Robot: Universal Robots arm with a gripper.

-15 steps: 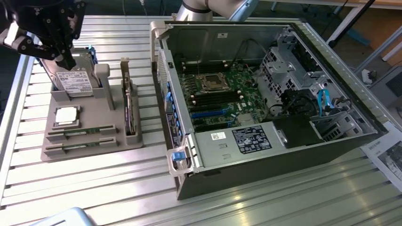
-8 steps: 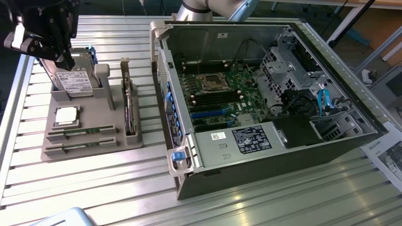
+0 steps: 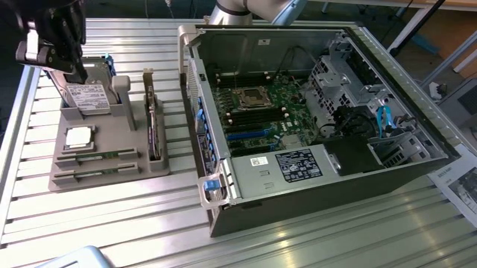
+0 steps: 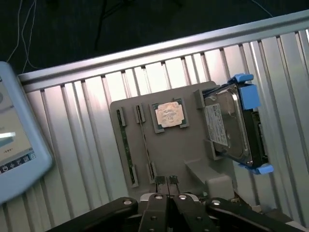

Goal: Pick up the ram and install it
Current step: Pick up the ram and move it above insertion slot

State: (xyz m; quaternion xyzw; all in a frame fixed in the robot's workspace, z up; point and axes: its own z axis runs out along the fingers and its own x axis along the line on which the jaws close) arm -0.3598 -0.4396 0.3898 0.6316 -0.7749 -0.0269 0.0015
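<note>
Ram [image 3: 97, 157] in grey holder [image 3: 106, 142] on slatted metal table [image 3: 97, 223]; tool [image 4: 167, 182] closed, empty, above.

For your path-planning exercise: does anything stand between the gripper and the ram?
Nothing visible does. The shut gripper hangs above the grey holder; the ram lies uncovered in its slot, open from above.

This was a robotics lab or test workshop. A ribbed aluminium-slat counter [image 3: 111, 229] carried an opened black desktop computer case [image 3: 320, 201] with its green motherboard [image 3: 261, 111] bared. Towards the counter's edge at the exterior view's left, a grey moulded fixture block [image 3: 111, 139] presented loose computer parts. A silver-grey robot arm [image 3: 232, 10] rose at the counter's far edge.
</note>
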